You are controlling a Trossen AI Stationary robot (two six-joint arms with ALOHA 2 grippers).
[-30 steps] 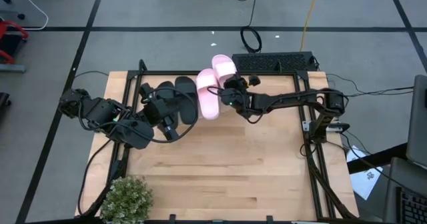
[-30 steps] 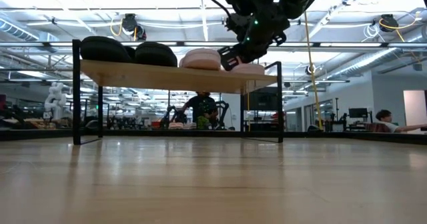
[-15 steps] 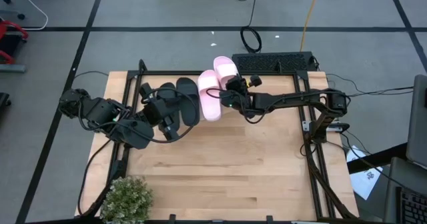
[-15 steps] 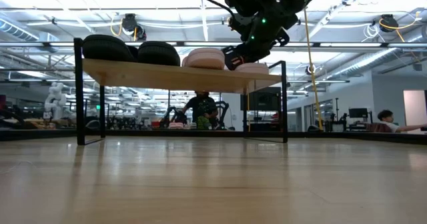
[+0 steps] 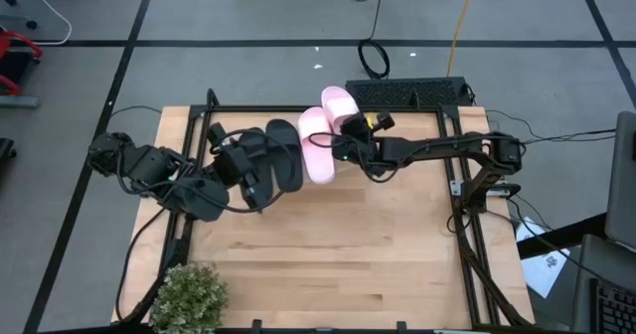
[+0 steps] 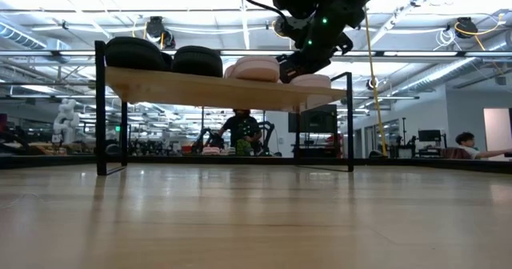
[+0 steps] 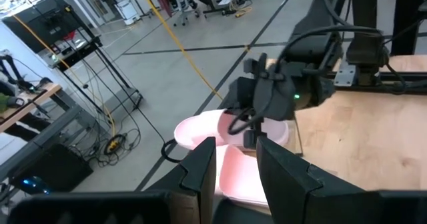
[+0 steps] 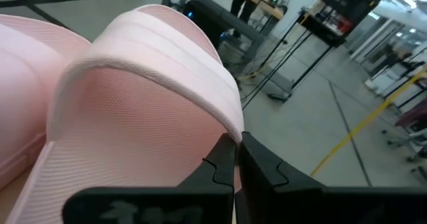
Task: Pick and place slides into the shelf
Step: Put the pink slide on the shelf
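The shelf (image 6: 200,89) stands at the table's far side on thin black legs. Two black slides (image 5: 281,153) (image 6: 134,53) and two pink slides (image 5: 316,145) lie on its plank top. My right gripper (image 5: 350,135) (image 8: 235,159) is shut on the far-right pink slide (image 5: 341,105) (image 8: 133,84). My left gripper (image 5: 250,175) (image 7: 237,161) is open over the black slides, with the pink slides (image 7: 200,127) beyond its fingers. Whether it touches a black slide I cannot tell. My right gripper pinches the pink slide at its side, where the wide strap's end (image 8: 230,134) comes down, between its two fingers. The fingers come slanting down from the table's right. The slide lies on the shelf top. The fingers hide the exact place of contact.
A potted plant (image 5: 189,296) stands at the table's near left corner. A black frame (image 5: 467,205) runs around the table. A keyboard (image 5: 407,90) lies just beyond the far edge. The wooden table top (image 5: 338,245) in front of the shelf is bare. People show in the room behind (image 6: 240,129).
The shelf with all its slides has slid a little toward the table's right edge. My right gripper has gone the same way, still shut on the far-right pink slide. My left gripper has stayed still.
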